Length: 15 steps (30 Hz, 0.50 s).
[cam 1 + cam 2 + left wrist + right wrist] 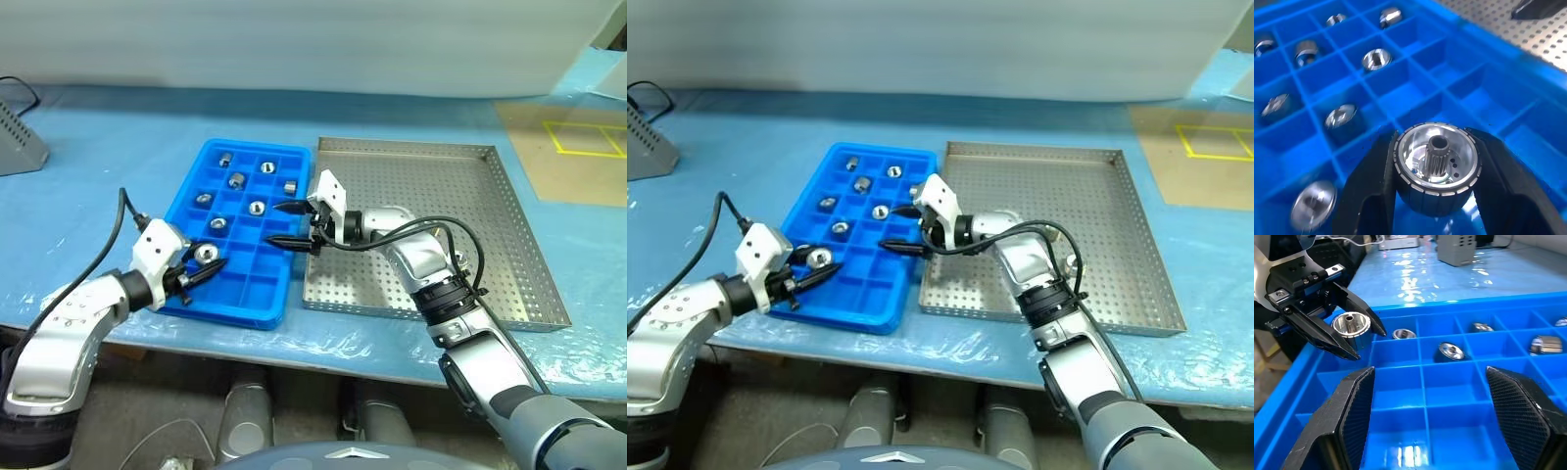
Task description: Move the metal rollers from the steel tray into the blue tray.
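The blue tray (247,292) lies left of the steel tray (480,211) on the blue-covered table. Several metal rollers (257,207) sit in separate compartments of the blue tray's far half. My left gripper (204,262) is shut on one metal roller (1436,166), held just above the tray's near-left compartments. My right gripper (274,223) points left over the blue tray's right side, open and with nothing between its fingers. The right wrist view looks across the compartments at the held roller (1351,326). A couple of metal rollers still lie on the steel tray's perforated floor, partly hidden behind my right arm.
A grey box (15,142) with a cable stands at the far left. A tan sheet with yellow lines (578,147) lies at the back right. The table's front edge runs just below both trays.
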Each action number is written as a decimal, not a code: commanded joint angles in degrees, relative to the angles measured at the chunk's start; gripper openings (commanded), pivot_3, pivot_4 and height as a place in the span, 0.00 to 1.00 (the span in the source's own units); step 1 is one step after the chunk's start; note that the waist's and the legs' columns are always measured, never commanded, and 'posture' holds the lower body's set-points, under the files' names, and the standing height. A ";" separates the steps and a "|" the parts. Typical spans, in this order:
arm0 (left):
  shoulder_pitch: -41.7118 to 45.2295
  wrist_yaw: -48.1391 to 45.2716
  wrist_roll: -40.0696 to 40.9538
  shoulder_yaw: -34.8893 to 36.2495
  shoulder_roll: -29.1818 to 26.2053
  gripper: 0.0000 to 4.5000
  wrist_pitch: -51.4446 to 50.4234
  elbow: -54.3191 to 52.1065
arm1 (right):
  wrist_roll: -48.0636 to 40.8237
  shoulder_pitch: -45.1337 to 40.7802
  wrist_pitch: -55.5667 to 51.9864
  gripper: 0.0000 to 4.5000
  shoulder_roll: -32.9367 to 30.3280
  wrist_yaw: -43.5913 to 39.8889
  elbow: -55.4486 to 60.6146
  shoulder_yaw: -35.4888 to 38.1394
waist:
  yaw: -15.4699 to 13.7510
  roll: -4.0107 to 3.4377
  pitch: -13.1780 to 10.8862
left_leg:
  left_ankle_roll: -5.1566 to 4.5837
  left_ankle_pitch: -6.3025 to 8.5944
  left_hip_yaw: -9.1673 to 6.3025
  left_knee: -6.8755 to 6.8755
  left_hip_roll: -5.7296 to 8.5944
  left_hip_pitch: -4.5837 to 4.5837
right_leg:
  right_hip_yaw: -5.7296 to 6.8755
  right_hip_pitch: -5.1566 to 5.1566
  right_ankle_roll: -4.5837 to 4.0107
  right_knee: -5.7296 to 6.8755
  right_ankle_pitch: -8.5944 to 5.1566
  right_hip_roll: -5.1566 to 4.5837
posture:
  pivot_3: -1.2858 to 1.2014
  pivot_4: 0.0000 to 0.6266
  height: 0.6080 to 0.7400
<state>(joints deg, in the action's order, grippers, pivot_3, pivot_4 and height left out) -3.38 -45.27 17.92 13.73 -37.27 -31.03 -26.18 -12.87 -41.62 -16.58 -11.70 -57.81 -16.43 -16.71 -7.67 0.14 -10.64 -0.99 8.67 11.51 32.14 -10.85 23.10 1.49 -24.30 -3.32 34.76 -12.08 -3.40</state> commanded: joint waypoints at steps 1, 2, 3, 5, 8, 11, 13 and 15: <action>-2.23 1.64 0.49 3.14 -1.05 0.39 0.28 -2.86 | -0.01 -1.50 1.98 0.82 0.87 -1.23 -0.28 0.14 | -0.72 0.00 0.00 | 0.00 0.00 -0.01 0.00 0.00 0.00 | 0.00 0.00 0.16 0.00 -0.09 0.00 | 0.65 0.24 1.00; -3.14 1.90 0.42 3.67 -1.16 0.39 0.33 -2.69 | 0.31 -1.59 2.48 0.82 1.02 -1.33 -0.69 0.12 | -1.04 0.00 0.00 | 0.00 0.00 -0.02 0.00 0.00 -0.01 | -0.01 0.00 0.25 0.01 -0.14 0.01 | 0.66 0.24 1.00; -3.87 1.96 0.42 3.99 -1.32 0.39 0.42 -2.61 | 0.55 -1.68 2.86 0.82 1.20 -1.36 -1.05 0.15 | -1.17 0.00 0.00 | 0.01 0.00 -0.04 -0.01 0.00 -0.01 | 0.00 0.00 0.27 0.01 -0.15 0.02 | 0.66 0.24 1.00; -4.87 2.65 0.28 4.01 -1.20 0.39 0.59 -2.45 | 0.50 -1.94 3.14 0.82 1.86 -1.33 -1.56 0.41 | -1.36 0.00 0.00 | 0.02 -0.01 -0.05 -0.03 0.00 -0.03 | 0.00 0.00 0.31 0.02 -0.18 0.02 | 0.66 0.24 1.00; -4.90 3.58 -0.48 1.92 -1.03 0.39 1.17 -1.98 | 0.70 -2.25 3.51 0.82 2.43 -1.25 -2.01 0.45 | -1.50 0.00 0.00 | 0.04 -0.01 -0.06 -0.04 0.00 -0.02 | -0.01 -0.01 0.31 0.02 -0.18 0.02 | 0.66 0.24 1.00; -3.60 4.25 -1.68 -1.45 -0.75 0.39 1.72 -0.86 | 1.27 -2.17 3.85 0.82 2.30 -0.91 -2.36 0.81 | -1.56 0.00 0.00 | 0.05 -0.02 -0.06 -0.04 0.00 -0.01 | -0.01 -0.02 0.29 0.02 -0.17 0.02 | 0.66 0.24 1.00; -2.34 4.76 -1.96 -2.80 -0.54 0.55 1.88 0.24 | 1.63 -1.73 3.87 0.82 1.72 -0.67 -2.15 1.00 | -1.55 0.01 0.01 | 0.06 -0.03 -0.06 -0.05 0.01 -0.01 | -0.01 -0.02 0.22 0.01 -0.13 0.02 | 0.65 0.24 1.00; -1.58 5.26 -2.38 -3.47 -0.70 0.68 2.12 1.22 | 1.76 -1.34 3.79 0.82 1.34 -0.59 -1.71 1.03 | -1.46 0.02 0.01 | 0.08 -0.04 -0.06 -0.05 0.01 -0.01 | -0.02 -0.02 0.12 0.02 -0.07 0.03 | 0.64 0.24 1.00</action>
<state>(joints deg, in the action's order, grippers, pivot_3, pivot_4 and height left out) -5.08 -40.59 16.33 10.67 -37.81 -29.74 -25.18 -10.98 -42.38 -13.77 -10.07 -58.44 -19.53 -16.79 -9.13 0.16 -10.63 -0.89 8.61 11.46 32.09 -10.84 23.08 1.47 -24.32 -3.24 34.78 -12.12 -3.37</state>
